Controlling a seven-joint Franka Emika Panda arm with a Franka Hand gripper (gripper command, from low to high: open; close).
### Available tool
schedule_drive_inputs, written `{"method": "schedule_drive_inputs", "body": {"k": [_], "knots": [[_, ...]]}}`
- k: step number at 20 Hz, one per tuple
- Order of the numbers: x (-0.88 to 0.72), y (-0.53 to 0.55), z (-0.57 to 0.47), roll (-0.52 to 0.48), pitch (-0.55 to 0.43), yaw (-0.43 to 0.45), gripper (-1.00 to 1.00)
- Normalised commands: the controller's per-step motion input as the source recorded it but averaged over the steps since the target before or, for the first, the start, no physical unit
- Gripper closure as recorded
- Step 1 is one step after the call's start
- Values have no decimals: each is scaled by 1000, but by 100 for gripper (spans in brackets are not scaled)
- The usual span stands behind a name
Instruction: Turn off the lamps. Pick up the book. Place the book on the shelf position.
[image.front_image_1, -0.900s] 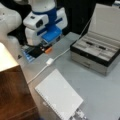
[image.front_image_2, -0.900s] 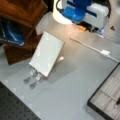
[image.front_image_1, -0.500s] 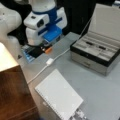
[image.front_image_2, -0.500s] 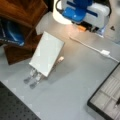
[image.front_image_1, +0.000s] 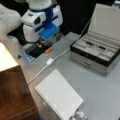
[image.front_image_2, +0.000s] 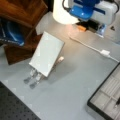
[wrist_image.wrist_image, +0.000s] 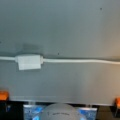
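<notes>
We cannot tell how the jaws stand: the gripper (image.front_image_1: 41, 46) hangs under the white and blue arm in the upper left of a front view, its tips lost against a dark plate with an orange tab (image.front_image_1: 48, 50) beside it. In a front view it sits at the top right (image.front_image_2: 90, 25), well above the grey table (image.front_image_2: 75, 82). The wrist view shows only the table top and a white cable (wrist_image.wrist_image: 80, 61) running across the frame, with an inline switch (wrist_image.wrist_image: 28, 62) on it at the left; the gripper holds nothing that we can see.

The switch also shows near the centre of a front view (image.front_image_1: 49, 61), below the gripper.

The book (image.front_image_1: 58, 95) stands tilted and untouched at the bottom centre, propped on a silver stand (image.front_image_2: 33, 76) in a front view, where the book (image.front_image_2: 47, 56) sits left of centre. The lamp (image.front_image_2: 62, 13) glows cream-white at the top. The dark wooden cabinet (image.front_image_1: 12, 95) fills the lower left, and a grey case (image.front_image_1: 97, 53) stands open on the right.
</notes>
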Motion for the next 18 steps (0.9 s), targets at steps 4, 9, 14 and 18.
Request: {"method": "schedule_drive_inputs", "body": {"k": [4,9,14,18], "knots": [[-452,244,-170,89,-144,-24,-100],[-362,319,-174,113,-109,-56,-100],[-319,397,-183,95,-101,-107,-100],[-353,423,-209,42,-76,-145,-100]]}}
